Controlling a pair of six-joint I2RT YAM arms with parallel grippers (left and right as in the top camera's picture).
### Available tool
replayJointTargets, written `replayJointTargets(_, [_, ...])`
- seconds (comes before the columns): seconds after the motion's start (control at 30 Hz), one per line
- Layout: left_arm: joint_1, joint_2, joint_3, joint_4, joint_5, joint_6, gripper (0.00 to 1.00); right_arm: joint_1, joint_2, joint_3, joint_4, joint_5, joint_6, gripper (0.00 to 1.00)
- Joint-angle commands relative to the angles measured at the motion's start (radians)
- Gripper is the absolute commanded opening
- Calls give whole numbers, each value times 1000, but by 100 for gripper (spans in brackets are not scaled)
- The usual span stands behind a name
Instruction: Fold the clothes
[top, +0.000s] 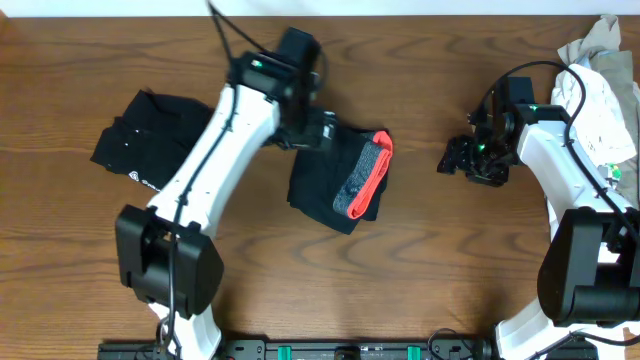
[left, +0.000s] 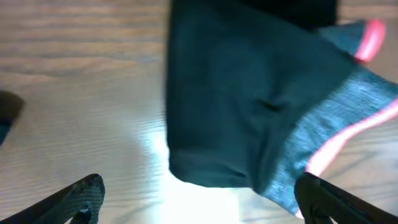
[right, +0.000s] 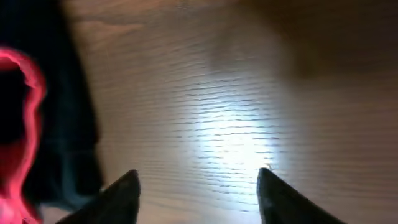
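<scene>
- Folded black fabric trousers (top: 320, 190), grey waistband edged red, lie at the middle of the wooden tabletop (top: 440, 260), seemingly a finished bundle.
- Left fingers (left: 81, 193) hover over them, spread and empty.
- Right fingers (right: 121, 196), parted and empty, wait to their right.

Blk logo piece (top: 130, 140) partly behind L arm (top: 215, 150); white/beige pile (top: 610, 100) cut by rt edge

The overhead view is bright, even and sharp, with only soft, short shadows on the wooden surface (top: 420, 250). Both wrist views are blurred, perhaps from motion. In the left wrist view, white glare sits on the wood just below the black trousers (left: 236, 106), whose red edge smears. The right wrist view shows central glare and a dim upper right corner.
</scene>
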Motion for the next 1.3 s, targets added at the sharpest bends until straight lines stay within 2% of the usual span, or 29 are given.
replayJointTargets(0.0, [34, 63, -54, 3, 130, 59, 85, -4, -18, 0, 34, -319, -130, 38])
replayJointTargets(0.03, [39, 74, -66, 6, 146, 61, 75, -3, -25, 0, 56, -441, -188, 28])
replayJointTargets(0.07, [39, 86, -75, 8, 147, 62, 64, -1, -34, 0, 85, -561, -222, 23])
replayJointTargets(0.1, [39, 96, -81, 10, 146, 63, 59, 4, -39, 0, 117, -637, -221, 18])
replayJointTargets(0.2, [35, 117, -89, 29, 146, 67, 50, 31, -42, 0, 195, -683, -157, 7])
replayJointTargets(0.27, [33, 126, -90, 33, 145, 83, 48, 66, -35, 0, 229, -657, -146, 6])
replayJointTargets(0.5, [32, 140, -149, 64, 142, 111, 49, 240, -11, -3, 377, -613, -185, 9])
replayJointTargets(0.7, [32, 140, -257, 109, 143, 110, 49, 345, 39, -3, 385, -219, -64, 7])
replayJointTargets(0.83, [32, 140, -303, 130, 135, 110, 49, 341, 97, -3, 320, 37, 10, 6])
replayJointTargets(0.9, [32, 140, -307, 130, 132, 111, 50, 323, 116, -3, 296, 102, 23, 7])
replayJointTargets(1.1, [34, 140, -307, 126, 132, 110, 54, 255, 128, -2, 275, 124, 22, 9])
replayJointTargets(1.27, [54, 111, -285, 76, 136, 98, 54, 211, 105, -2, 240, 16, -18, 12])
